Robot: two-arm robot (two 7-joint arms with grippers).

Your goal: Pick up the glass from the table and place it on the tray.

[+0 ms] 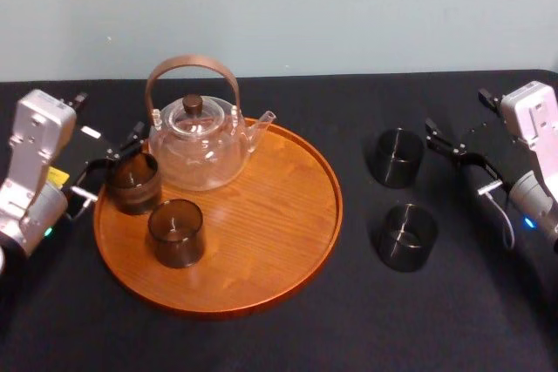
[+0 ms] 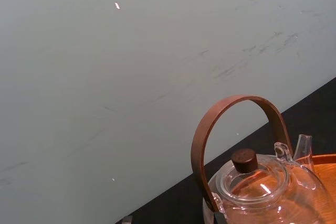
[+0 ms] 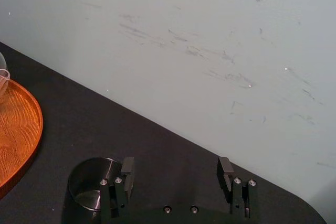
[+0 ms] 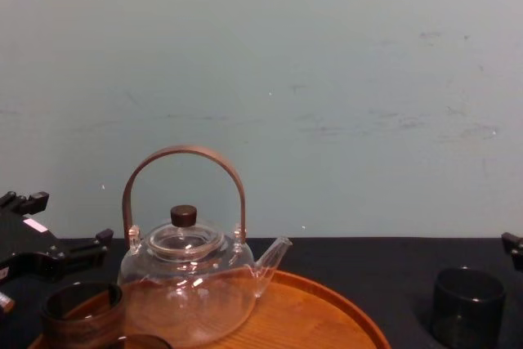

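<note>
From my station I see the left end effector [image 1: 112,163] sitting at the left rim of the tray [image 1: 261,215], fingers spread wide. One smoky glass [image 1: 132,182] stands upright on the tray just outside the right finger of that gap. I cannot tell whether either finger touches it. A second glass [image 1: 176,233] stands on the tray just in front of the first, nearer to me and free of the fingers. The clear teapot [image 1: 196,150] with its arched brown handle is on the back left of the tray, just behind the first glass, its spout pointing toward the right. Off the tray, on the black table [image 1: 349,320], two more tumblers remain: the far table glass [image 1: 399,157] and the near table glass [image 1: 406,236], one behind the other and both well apart from the tray's right rim. The right end effector [image 3: 175,163] hangs low over the table on the right side, its fingers also spread and holding nothing. In the right wrist view the far table glass stands just outside one finger rather than between the two. In the chest view that glass stands upright on the table at the right.
</note>
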